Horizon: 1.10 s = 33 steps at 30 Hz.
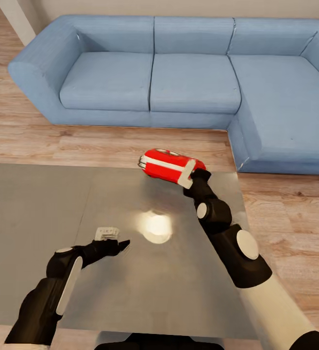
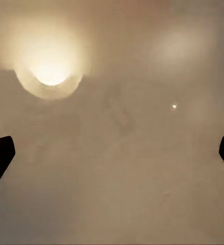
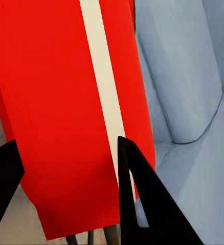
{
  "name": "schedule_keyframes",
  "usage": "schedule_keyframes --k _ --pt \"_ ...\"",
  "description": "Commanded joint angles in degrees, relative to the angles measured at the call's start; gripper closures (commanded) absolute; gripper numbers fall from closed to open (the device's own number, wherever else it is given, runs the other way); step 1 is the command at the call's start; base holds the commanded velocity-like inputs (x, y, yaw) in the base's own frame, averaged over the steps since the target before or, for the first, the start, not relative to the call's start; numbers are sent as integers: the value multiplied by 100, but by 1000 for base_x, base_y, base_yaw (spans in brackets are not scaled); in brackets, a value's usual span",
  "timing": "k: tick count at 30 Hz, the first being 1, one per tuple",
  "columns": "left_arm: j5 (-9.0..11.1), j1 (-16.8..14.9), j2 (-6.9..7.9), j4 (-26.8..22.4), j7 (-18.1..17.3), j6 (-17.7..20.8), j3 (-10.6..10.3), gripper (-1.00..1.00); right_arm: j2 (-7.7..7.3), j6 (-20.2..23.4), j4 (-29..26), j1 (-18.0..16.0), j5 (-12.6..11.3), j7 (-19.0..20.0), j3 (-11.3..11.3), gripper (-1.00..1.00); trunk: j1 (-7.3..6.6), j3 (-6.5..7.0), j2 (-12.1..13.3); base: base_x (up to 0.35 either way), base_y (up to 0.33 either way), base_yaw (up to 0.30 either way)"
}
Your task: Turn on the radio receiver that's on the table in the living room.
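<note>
Radio receiver (image 1: 168, 166): one unit, bright red rounded box w/ white band, held up tilted above far right edge of grey glossy table (image 1: 33, 209). One blue sofa (image 1: 193, 73) behind. Right gripper (image 1: 194, 178) closed around radio's near end, fingers (image 3: 142, 204) either side. Left gripper (image 1: 123, 244) spread wide, empty, low over tabletop, well apart from radio.

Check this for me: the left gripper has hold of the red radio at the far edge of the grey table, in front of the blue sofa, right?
Not quite: it is the right gripper at the radio, as the head view shows; the right wrist view shows its fingers on either side of the red body. The left gripper hangs open over the table. The blue sofa is indeed behind it.
</note>
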Motion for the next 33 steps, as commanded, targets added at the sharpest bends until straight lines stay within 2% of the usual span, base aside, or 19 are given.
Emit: schedule_keyframes --k 1,3,7,9,10,13,15,17,20,21,22,27,28,33 --pt "82 -142 3 -3 -3 168 0 -100 -57 -140 -11 116 25 -227 1 100 0 0 0 0 0 0" --pt "245 -395 14 -7 -8 475 3 -100 -156 -272 -23 272 24 -519 5 100 0 0 0 0 0 0" --pt "425 -742 39 -9 -14 872 28 -100 -254 -366 -29 558 24 -1037 10 100 0 0 0 0 0 0" --pt "491 -923 46 -11 -20 1069 38 -100 -277 -544 -27 853 24 -1617 19 100 0 0 0 0 0 0" --pt "517 -1028 48 -14 -22 1146 41 -100 -284 -780 -27 1130 24 -2141 28 100 0 0 0 0 0 0" --pt "579 -1175 70 -34 -24 1215 46 -100 -296 -1224 -21 1756 45 -3192 37 100 0 0 0 0 0 0" --pt "788 -1243 152 -47 -24 1236 53 -100 -344 -1372 -8 2142 83 -3726 44 100 0 0 0 0 0 0" --pt "1159 -1307 306 -56 -26 1244 58 -100 -462 -1430 1 2359 103 -4017 51 100 0 0 0 0 0 0" --pt "2383 -1363 776 -63 -25 1248 60 -100 -589 -1449 16 2455 131 -4420 60 100 0 0 0 0 0 0" --pt "3732 -1389 1288 -147 -10 1242 61 -100 -636 -1397 56 2709 390 -5122 419 100 0 0 0 0 0 0" --pt "3842 -1390 1323 -188 -9 1242 61 -100 -639 -1372 65 2771 479 -5214 497 100 0 0 0 0 0 0" --pt "4058 -1537 1352 -266 -2 1241 69 -100 -644 -1194 217 3128 895 -5476 828 100 0 0 0 0 0 0" --pt "4075 -1559 1346 -267 -1 1241 69 -100 -644 -1188 233 3148 912 -5513 849 100 0 0 0 0 0 0" --pt "4507 -1725 1306 -272 8 1241 65 -100 -644 -1163 723 3315 984 -6074 972 100 0 0 0 0 0 0"
